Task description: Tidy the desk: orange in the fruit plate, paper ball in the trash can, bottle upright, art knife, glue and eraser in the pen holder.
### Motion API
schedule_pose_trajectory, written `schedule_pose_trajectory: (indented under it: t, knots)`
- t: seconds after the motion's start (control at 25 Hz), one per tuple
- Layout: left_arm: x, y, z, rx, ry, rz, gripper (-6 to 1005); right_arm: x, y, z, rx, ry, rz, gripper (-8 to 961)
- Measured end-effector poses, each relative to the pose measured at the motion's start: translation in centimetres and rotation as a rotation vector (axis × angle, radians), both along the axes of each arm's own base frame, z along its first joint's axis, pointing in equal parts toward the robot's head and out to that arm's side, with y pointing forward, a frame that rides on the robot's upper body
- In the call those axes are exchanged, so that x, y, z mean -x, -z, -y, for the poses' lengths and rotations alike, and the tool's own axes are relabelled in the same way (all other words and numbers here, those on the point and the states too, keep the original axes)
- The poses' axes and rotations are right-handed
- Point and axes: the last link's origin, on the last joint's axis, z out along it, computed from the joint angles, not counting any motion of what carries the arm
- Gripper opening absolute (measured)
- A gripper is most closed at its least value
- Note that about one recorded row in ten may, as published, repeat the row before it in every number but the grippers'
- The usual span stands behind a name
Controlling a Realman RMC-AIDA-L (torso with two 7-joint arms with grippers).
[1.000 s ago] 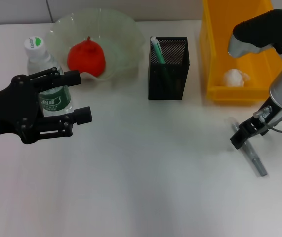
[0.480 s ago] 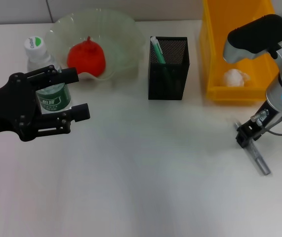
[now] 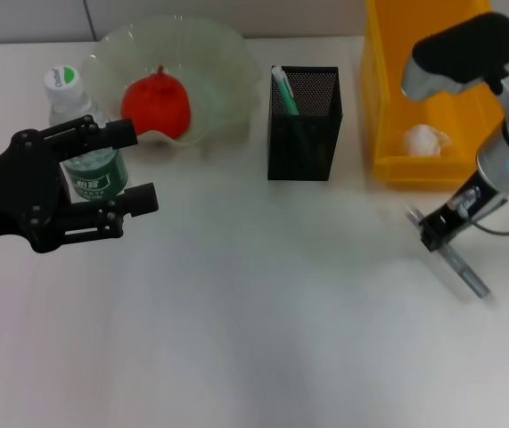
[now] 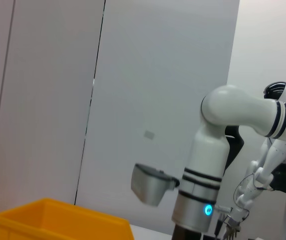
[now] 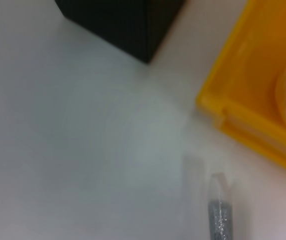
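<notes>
Both claws flank bare table [image 3: 263, 312]; right claw [image 3: 436, 230] grips art knife [image 3: 462, 267]

White desk [image 3: 263, 339], pale grey panelled wall [image 4: 148, 75].

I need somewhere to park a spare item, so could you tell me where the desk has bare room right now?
Bare: the broad near half of the desk, and the strip between the left gripper and the pen holder. Crowded: the far edge, and the right side by the right gripper.
</notes>
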Motion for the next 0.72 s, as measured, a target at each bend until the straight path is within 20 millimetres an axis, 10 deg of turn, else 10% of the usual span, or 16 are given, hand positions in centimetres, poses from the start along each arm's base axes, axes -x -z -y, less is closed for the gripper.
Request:
schedule_pose_trajectory:
  t: [0.4,0.72]
  knots:
    - [1.1,0.1,0.7,-0.028,-0.009,0.001,840,8.7,-4.7,2.3,-0.017,-0.339,-0.250,138]
    - [1.8,0.3,0.9,-0.027,-0.046,0.019,840,10.6,-5.9,0.0,-0.242,-0.572,-0.331,137]
